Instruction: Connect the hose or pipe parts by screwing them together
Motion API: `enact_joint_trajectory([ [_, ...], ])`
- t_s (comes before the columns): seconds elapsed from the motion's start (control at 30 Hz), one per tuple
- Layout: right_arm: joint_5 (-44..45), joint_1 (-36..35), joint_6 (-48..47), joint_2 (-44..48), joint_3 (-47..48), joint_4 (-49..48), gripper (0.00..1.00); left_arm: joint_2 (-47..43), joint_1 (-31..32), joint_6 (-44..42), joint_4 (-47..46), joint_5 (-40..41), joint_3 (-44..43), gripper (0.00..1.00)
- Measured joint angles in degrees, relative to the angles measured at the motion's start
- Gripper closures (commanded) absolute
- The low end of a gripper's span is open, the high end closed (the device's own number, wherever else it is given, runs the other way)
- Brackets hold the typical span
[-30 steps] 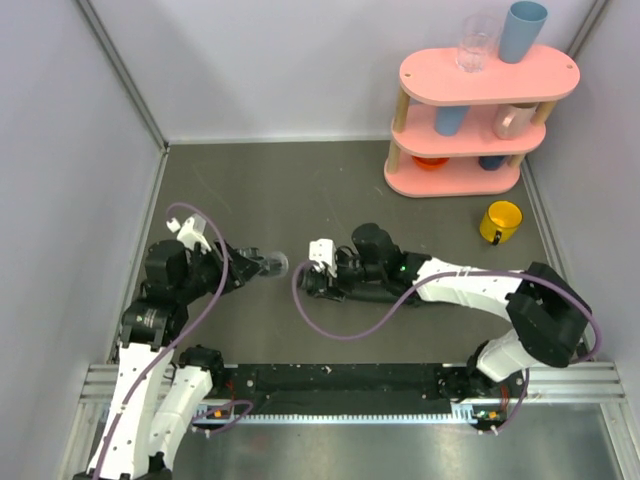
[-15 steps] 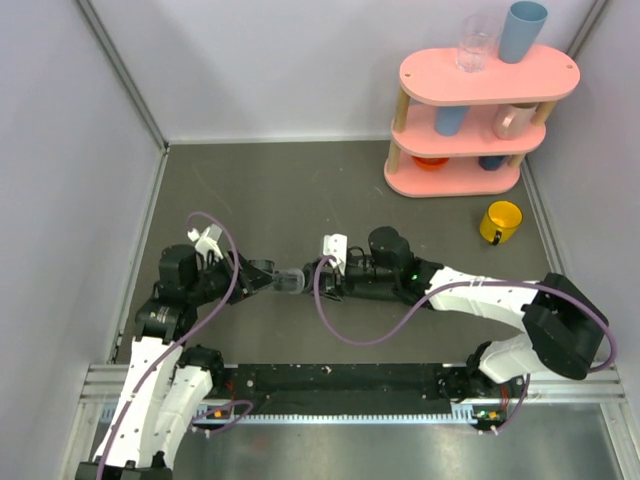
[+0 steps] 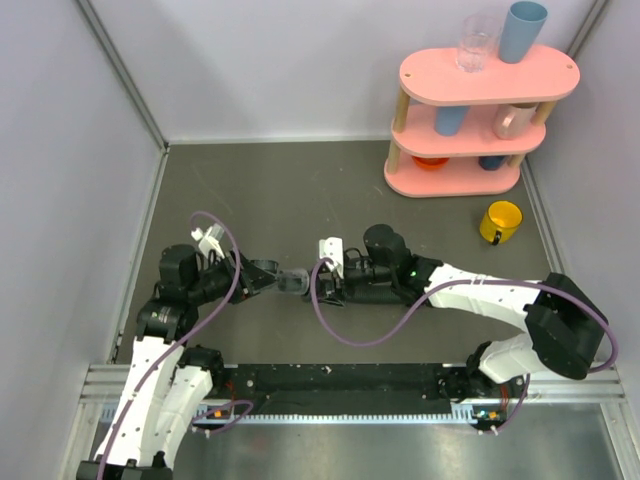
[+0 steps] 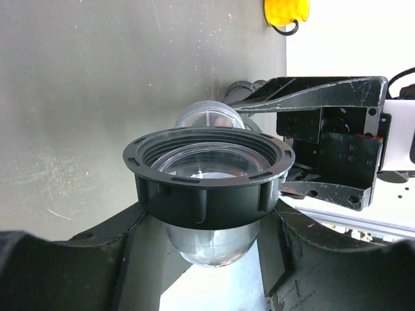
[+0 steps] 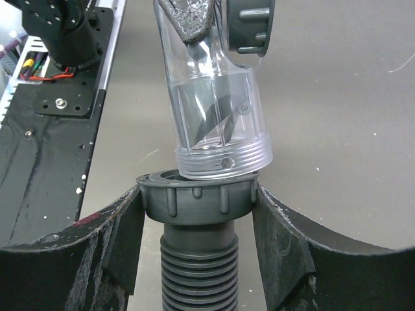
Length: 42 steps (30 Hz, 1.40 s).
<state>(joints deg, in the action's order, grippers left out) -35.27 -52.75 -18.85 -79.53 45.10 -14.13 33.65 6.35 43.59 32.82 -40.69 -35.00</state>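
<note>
Open floor at the back, crowded strip in the middle

Behind both arms you have free floor (image 3: 280, 190) up to the back wall. In the middle, the left gripper (image 3: 279, 280) with its fitting (image 5: 214, 123) touches the hose (image 5: 198, 265) in the right gripper (image 5: 198, 207), so this line is closed. A purple cable (image 3: 360, 340) loops just in front. The shelf (image 3: 470, 180) and the mug (image 3: 501, 221) block the far right corner.

Grey table (image 3: 300, 190): pink rack (image 3: 455, 180) and yellow mug (image 3: 501, 221) far right; black hose (image 3: 375, 296) seemingly mid-table.
</note>
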Motion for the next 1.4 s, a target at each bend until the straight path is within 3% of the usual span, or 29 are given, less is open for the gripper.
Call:
enact_joint_trajectory([
  [0.37, -0.4, 0.0, 5.0, -0.1, -0.9, -3.5, 0.76, 0.1, -0.4, 1.5, 0.0, -2.2, -0.6, 1.0],
  [0.67, 0.3, 0.0, 1.9, -0.2, -0.9, -1.7, 0.78, -0.5, -0.7, 4.9, -2.4, -6.2, 2.5, 1.0],
  [1.4, 3.1, -0.9, -3.5, 2.8, -0.4, 2.4, 0.81, 6.8, -0.6, -2.2, 0.4, -10.1, -2.7, 1.0],
])
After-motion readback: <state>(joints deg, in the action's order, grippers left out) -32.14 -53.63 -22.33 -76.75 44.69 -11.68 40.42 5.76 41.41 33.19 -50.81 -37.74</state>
